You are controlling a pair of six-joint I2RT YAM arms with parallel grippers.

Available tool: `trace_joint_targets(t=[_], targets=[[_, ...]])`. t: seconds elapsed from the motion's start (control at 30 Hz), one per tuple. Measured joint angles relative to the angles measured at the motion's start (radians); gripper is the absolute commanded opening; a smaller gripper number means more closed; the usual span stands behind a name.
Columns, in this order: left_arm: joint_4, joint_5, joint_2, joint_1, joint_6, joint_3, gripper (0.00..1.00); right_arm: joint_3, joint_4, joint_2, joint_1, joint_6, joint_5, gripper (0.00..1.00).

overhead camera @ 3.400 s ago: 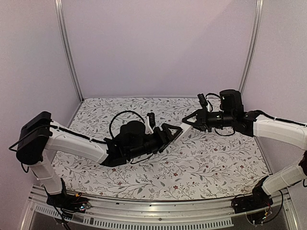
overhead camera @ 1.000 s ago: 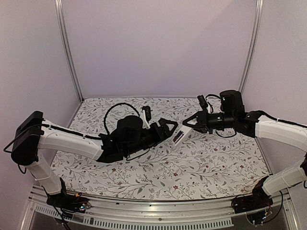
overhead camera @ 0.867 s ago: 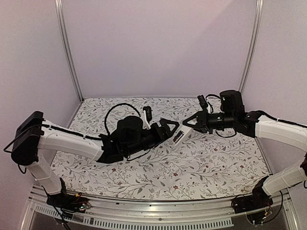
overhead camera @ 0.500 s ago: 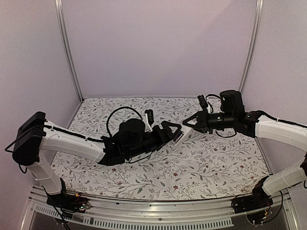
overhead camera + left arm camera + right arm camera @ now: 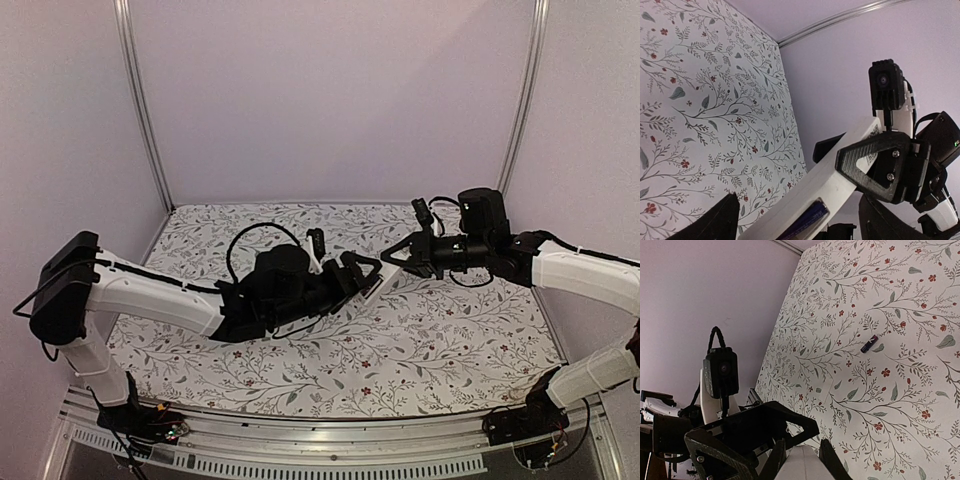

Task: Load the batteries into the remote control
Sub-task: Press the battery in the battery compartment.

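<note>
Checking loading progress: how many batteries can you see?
2. One small dark cylindrical battery lies loose on the floral tablecloth; a second dark battery sits in the slim white plastic remote control. More may be hidden.

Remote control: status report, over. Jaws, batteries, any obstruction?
Right gripper: jaws shut on slim white plastic remote control. Left gripper: jaws open astride it. One dark cylindrical battery in its bay; second battery loose on floral table. No obstruction seen.

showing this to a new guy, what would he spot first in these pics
In mid-air above the flowered table, the right claw pinches one end of a white remote, and the left claw stands open around its other end. A small dark battery lies alone on the table.
</note>
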Motion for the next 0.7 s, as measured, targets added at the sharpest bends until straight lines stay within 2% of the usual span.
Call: trace_joint_targets(t=[0.3,0.7], targets=[[-0.003,0.007,0.007,0.000,-0.017,0.000,0.85,0.006,-0.005,0.000,0.000,-0.001,0.000,0.00],[-0.011,0.007,0.013,0.000,-0.021,0.000,0.80,0.006,-0.007,0.000,0.000,-0.003,0.000,0.00]])
